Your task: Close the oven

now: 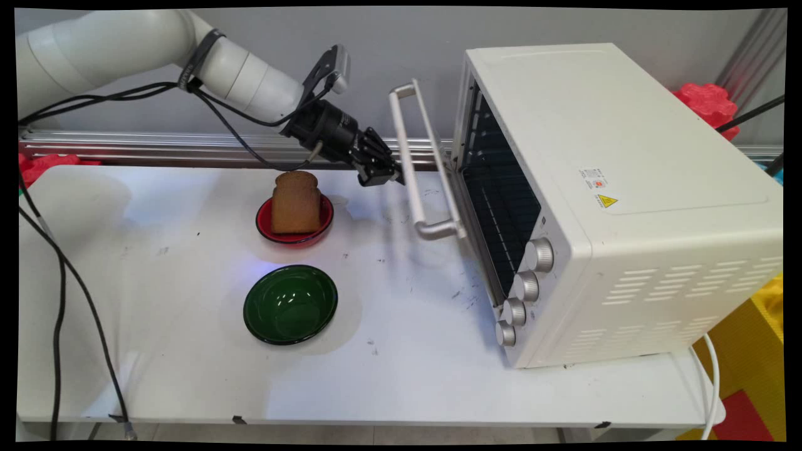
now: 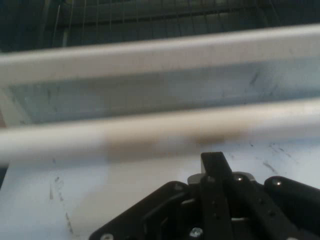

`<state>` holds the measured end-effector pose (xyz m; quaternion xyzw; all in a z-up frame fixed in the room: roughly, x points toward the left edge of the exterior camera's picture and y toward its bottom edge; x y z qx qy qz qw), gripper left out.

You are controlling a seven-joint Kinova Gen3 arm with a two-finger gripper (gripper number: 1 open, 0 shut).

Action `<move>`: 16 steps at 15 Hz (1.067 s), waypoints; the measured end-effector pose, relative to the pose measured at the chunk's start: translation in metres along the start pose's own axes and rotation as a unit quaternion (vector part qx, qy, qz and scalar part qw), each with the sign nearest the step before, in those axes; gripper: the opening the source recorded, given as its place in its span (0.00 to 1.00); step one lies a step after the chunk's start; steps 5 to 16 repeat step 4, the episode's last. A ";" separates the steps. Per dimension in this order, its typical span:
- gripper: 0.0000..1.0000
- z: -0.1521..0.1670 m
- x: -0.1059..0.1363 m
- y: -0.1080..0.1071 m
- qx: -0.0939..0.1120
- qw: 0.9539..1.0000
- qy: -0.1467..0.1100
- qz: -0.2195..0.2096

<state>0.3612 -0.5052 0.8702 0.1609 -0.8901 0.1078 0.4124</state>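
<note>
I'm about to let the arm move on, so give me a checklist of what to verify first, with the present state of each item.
1. Gripper at the oven door's handle: ok, right against the bar.
2. Fingers closed together: ok; the hand view shows them shut below the handle, not around it.
3. Oven door partly open: ok, it tilts outward, rack visible inside.
4. Toast upright in the red bowl: ok.
5. Green bowl empty, apart from the red bowl: ok.
6. Cables clear of the toast: cannot tell; one hangs close above it.
</note>
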 end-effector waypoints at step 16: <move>0.00 0.004 0.010 0.000 -0.001 1.000 0.002 -0.001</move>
